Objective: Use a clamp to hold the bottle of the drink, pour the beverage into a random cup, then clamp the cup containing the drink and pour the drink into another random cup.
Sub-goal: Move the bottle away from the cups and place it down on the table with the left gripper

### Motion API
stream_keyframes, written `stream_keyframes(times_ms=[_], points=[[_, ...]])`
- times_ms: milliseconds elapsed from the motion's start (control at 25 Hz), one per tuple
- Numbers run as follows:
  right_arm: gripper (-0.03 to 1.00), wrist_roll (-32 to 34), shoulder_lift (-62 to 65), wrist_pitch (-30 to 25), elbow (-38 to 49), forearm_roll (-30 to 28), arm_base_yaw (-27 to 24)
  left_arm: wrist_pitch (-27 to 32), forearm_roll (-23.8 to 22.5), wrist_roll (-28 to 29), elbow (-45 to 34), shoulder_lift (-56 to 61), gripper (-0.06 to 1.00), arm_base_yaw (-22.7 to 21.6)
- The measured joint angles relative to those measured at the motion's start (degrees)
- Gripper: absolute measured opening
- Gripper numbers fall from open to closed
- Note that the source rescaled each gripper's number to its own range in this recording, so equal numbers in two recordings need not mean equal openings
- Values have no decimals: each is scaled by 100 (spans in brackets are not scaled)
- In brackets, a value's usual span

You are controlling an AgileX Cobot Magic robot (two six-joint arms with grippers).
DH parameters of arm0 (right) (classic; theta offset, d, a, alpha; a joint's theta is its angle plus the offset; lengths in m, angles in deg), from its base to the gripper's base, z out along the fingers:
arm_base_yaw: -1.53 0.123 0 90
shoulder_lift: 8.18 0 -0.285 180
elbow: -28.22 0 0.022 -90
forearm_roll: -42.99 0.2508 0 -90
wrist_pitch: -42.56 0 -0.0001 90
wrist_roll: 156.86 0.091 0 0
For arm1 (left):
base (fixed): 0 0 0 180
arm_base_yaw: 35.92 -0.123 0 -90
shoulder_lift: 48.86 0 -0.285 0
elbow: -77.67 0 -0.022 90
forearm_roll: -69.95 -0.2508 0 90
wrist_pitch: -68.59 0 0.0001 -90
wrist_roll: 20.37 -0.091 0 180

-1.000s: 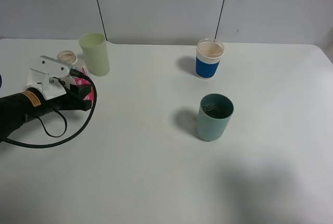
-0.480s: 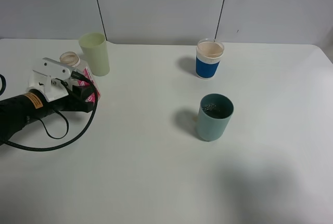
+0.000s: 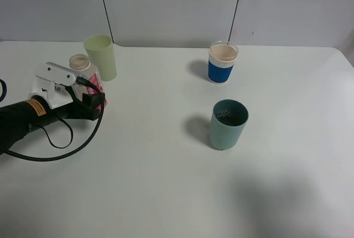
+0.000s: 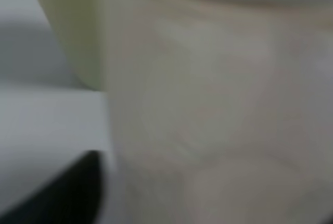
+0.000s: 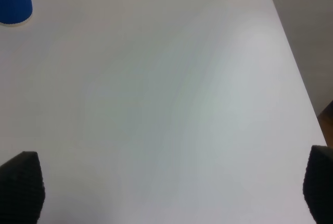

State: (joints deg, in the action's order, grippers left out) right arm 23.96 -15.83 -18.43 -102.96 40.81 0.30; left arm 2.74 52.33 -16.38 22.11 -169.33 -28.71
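Nearest us, the teal cup (image 3: 225, 133) stands upright on the desk (image 3: 155, 188) with dark drink (image 3: 228, 118) inside; the right jaws are spread wide, holding nothing. Further back at left, the left jaws are at the upright bottle (image 3: 83, 70), but they do not grip it. Beyond stand the blue-banded cup (image 3: 223, 65) and, just beside the bottle, a pale green tumbler (image 3: 101, 57).
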Motion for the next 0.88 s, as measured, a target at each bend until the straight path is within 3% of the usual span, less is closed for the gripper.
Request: stream_keyframes(times_ms=[40, 80, 120, 240, 720, 880], points=[[100, 0, 0, 0, 0, 0, 0, 0, 0, 5, 0, 0, 73, 0], [100, 0, 0, 0, 0, 0, 0, 0, 0, 5, 0, 0, 73, 0], [100, 0, 0, 0, 0, 0, 0, 0, 0, 5, 0, 0, 86, 0], [100, 0, 0, 0, 0, 0, 0, 0, 0, 11, 0, 0, 99, 0], [100, 0, 0, 0, 0, 0, 0, -6, -35, 34, -603, 571, 100, 0], [100, 0, 0, 0, 0, 0, 0, -6, 222, 34, -1042, 1204, 100, 0]])
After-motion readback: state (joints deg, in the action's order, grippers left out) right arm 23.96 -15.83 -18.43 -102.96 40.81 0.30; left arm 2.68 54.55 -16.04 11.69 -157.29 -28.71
